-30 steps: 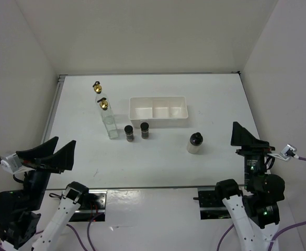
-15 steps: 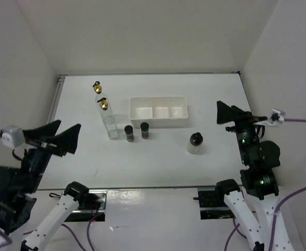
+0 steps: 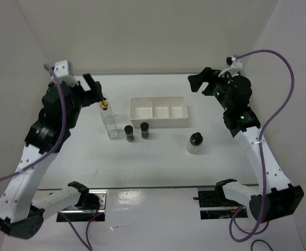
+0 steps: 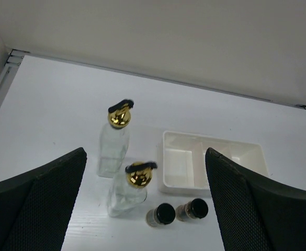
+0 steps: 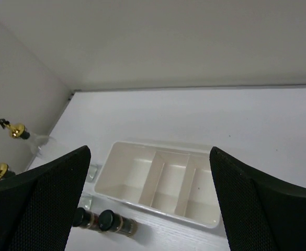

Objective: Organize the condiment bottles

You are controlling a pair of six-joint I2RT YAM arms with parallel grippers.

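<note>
Two tall clear condiment bottles (image 4: 116, 149) (image 4: 125, 196) with gold pourer tops stand left of the white tray (image 4: 215, 137). Two small dark black-capped jars (image 3: 128, 133) (image 3: 145, 130) stand in front of the tray (image 3: 158, 123), and a squat pale black-capped jar (image 3: 195, 143) stands alone to the right. My left gripper (image 3: 92, 87) hovers open above the tall bottles and hides the far one in the top view; the near one (image 3: 110, 123) shows. High at the back right, my right gripper (image 3: 202, 81) is open and looks down on the tray (image 5: 107, 171). Nothing is held.
The tray has three empty compartments. White walls close in the table on the left, back and right. In the right wrist view the two small jars (image 5: 85, 218) (image 5: 113, 223) lie below the tray and the gold tops (image 5: 17, 130) show at far left.
Both arms have moved from the near edge and swung toward the back of the table, the left over the tall bottles, the right behind the tray. The bottles have not moved.
</note>
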